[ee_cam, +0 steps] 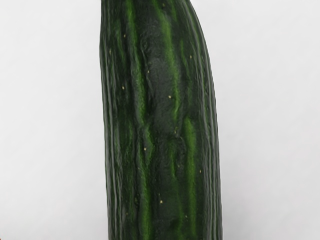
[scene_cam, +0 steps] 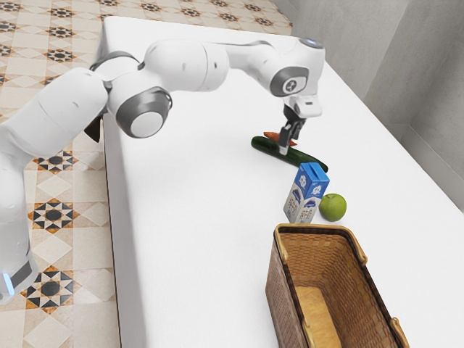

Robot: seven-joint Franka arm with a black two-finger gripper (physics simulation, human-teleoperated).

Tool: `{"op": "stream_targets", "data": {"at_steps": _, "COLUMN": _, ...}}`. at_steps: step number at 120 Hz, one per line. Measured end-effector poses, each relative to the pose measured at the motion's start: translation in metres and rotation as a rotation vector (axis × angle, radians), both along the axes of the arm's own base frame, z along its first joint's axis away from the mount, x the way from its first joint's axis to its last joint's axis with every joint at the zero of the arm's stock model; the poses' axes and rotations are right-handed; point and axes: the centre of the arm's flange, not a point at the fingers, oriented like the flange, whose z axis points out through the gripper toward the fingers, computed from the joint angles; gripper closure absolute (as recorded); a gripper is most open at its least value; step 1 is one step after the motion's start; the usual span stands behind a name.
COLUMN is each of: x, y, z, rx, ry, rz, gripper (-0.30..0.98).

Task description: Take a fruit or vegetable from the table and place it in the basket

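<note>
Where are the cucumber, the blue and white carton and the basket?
Cucumber [ee_cam: 162,120]: wrist view, the middle of its dark green skin.
Blue and white carton [scene_cam: 304,199]: exterior view, the middle of its printed side.
Basket [scene_cam: 315,228]: exterior view, its rim, at the end nearest the carton.

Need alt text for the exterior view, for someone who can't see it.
A robot arm has its gripper down at a cucumber on a white table, an orange item beside it. Nearer the viewer are a blue-and-white carton, a green apple and a wicker basket.

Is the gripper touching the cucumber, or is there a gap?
Cannot tell. In the exterior view the gripper overlaps the cucumber, but neither contact nor gap is plain.
</note>
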Motion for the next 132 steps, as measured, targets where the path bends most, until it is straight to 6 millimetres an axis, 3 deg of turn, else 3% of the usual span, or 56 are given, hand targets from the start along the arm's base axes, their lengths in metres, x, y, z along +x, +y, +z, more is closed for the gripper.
{"op": "stream_targets", "data": {"at_steps": 54, "x": 0.007, "y": 0.007, "z": -0.031, "rx": 0.01, "ry": 0.0, "rz": -0.043, "gripper": 0.0}}
{"op": "stream_targets", "data": {"at_steps": 132, "x": 0.009, "y": 0.007, "z": -0.042, "rx": -0.021, "ry": -0.01, "rz": -0.059, "gripper": 0.0}}
